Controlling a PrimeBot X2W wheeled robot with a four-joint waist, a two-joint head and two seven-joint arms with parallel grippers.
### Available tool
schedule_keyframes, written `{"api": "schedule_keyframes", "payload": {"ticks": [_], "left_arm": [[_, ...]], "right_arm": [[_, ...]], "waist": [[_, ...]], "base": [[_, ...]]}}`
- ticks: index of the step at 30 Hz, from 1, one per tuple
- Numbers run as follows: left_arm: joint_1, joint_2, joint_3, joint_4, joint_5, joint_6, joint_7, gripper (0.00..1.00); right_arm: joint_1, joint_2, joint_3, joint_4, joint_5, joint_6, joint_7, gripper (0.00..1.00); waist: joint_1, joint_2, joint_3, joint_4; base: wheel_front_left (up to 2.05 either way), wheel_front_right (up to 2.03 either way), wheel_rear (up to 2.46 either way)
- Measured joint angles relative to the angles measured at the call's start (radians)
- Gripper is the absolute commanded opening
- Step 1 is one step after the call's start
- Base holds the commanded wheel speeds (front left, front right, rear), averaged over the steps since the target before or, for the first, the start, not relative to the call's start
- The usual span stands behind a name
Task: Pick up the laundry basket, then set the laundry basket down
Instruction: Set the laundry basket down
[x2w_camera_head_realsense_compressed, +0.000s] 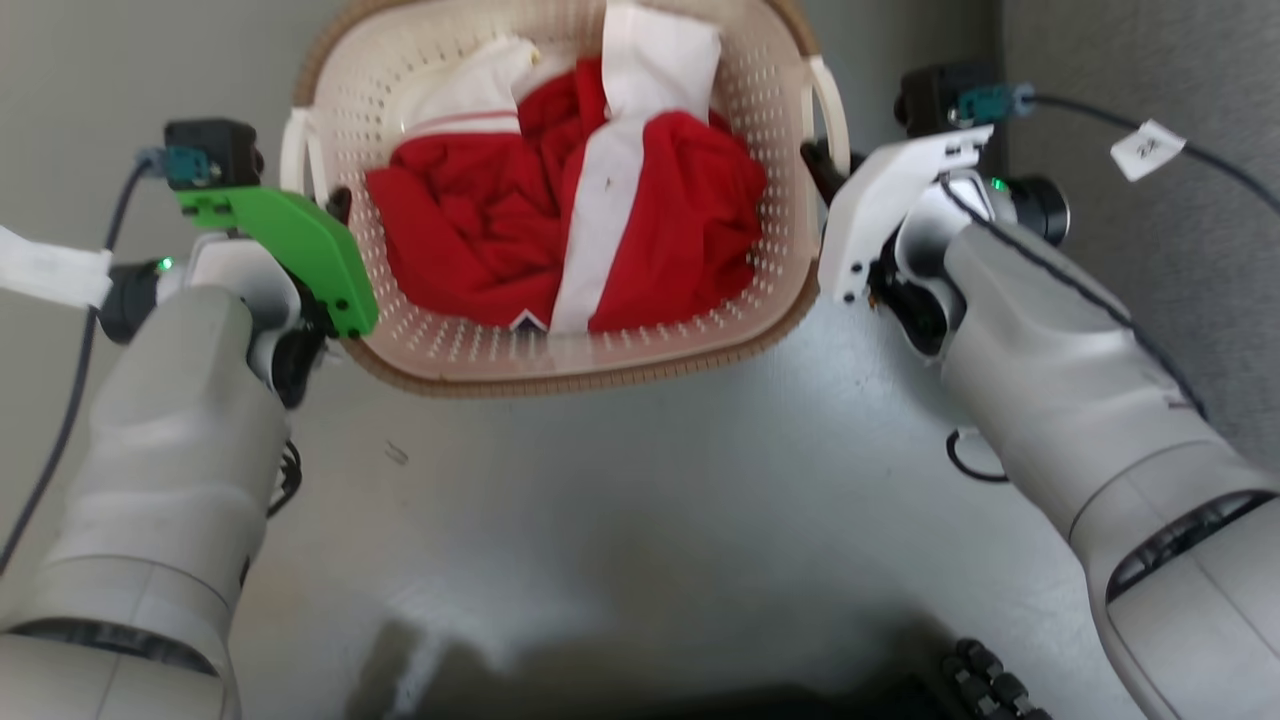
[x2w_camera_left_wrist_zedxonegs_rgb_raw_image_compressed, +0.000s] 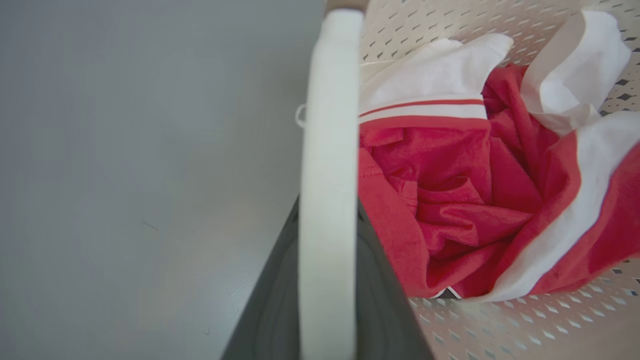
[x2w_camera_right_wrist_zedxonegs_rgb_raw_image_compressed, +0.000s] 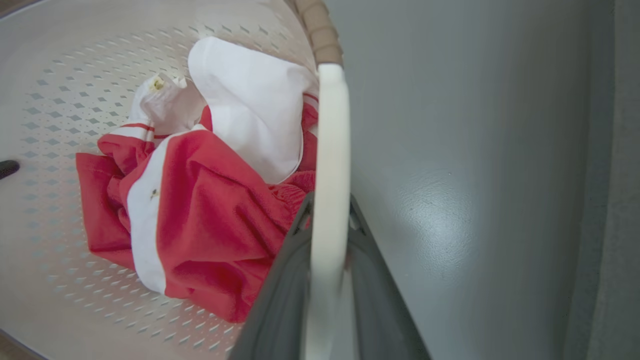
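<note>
The laundry basket (x2w_camera_head_realsense_compressed: 560, 383), cream with perforated walls and a brown rim, sits between my two arms at the top of the head view. It holds red and white clothes (x2w_camera_head_realsense_compressed: 560, 220). My left gripper (x2w_camera_head_realsense_compressed: 335, 205) is shut on the basket's left white loop handle (x2w_camera_head_realsense_compressed: 295, 150). In the left wrist view, dark fingers (x2w_camera_left_wrist_zedxonegs_rgb_raw_image_compressed: 272, 300) flank that handle (x2w_camera_left_wrist_zedxonegs_rgb_raw_image_compressed: 330, 150). My right gripper (x2w_camera_head_realsense_compressed: 818, 160) is shut on the right loop handle (x2w_camera_head_realsense_compressed: 835, 110). The right wrist view has this handle (x2w_camera_right_wrist_zedxonegs_rgb_raw_image_compressed: 330, 150) running between the fingers (x2w_camera_right_wrist_zedxonegs_rgb_raw_image_compressed: 380, 300). Whether the basket rests on the floor I cannot tell.
Grey floor (x2w_camera_head_realsense_compressed: 620, 500) spreads below and around the basket. A darker grey wall (x2w_camera_head_realsense_compressed: 1150, 60) stands close on the right. A cable with a white tag (x2w_camera_head_realsense_compressed: 1147, 148) hangs from the right wrist. The robot's dark base (x2w_camera_head_realsense_compressed: 990, 680) shows at the bottom.
</note>
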Motion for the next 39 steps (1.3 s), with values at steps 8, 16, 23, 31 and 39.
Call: {"api": "schedule_keyframes", "payload": {"ticks": [8,16,23,31,39], "left_arm": [[-0.065,0.012,0.0,0.0,0.009,0.0,-0.015,0.0],[-0.077,0.01,-0.006,0.015,0.01,0.0,-0.042,0.0],[-0.081,0.007,-0.009,0.032,0.01,-0.001,-0.053,0.0],[-0.092,0.007,-0.011,0.049,0.011,-0.001,-0.061,0.0],[-0.097,0.005,-0.017,0.059,0.011,-0.002,-0.068,0.0]], "right_arm": [[-0.074,0.0,0.0,0.0,0.0,-0.001,-0.013,0.0],[-0.08,0.003,0.001,0.014,-0.001,-0.001,-0.032,0.0],[-0.094,0.007,0.004,0.024,-0.001,0.002,-0.041,0.0],[-0.106,0.012,0.01,0.031,-0.001,0.005,-0.05,0.0],[-0.111,0.012,0.018,0.038,-0.001,0.011,-0.056,0.0]], "waist": [[0.0,0.0,0.115,-0.002],[0.0,0.0,0.204,-0.004],[-0.0001,0.0,0.227,-0.004],[-0.0002,0.0,0.237,-0.006],[-0.0001,0.0,0.235,-0.007]], "base": [[0.0,0.0,0.0],[0.0,0.0,0.0],[0.0,0.0,0.0],[0.0,0.0,0.0],[0.0,0.0,0.0]]}}
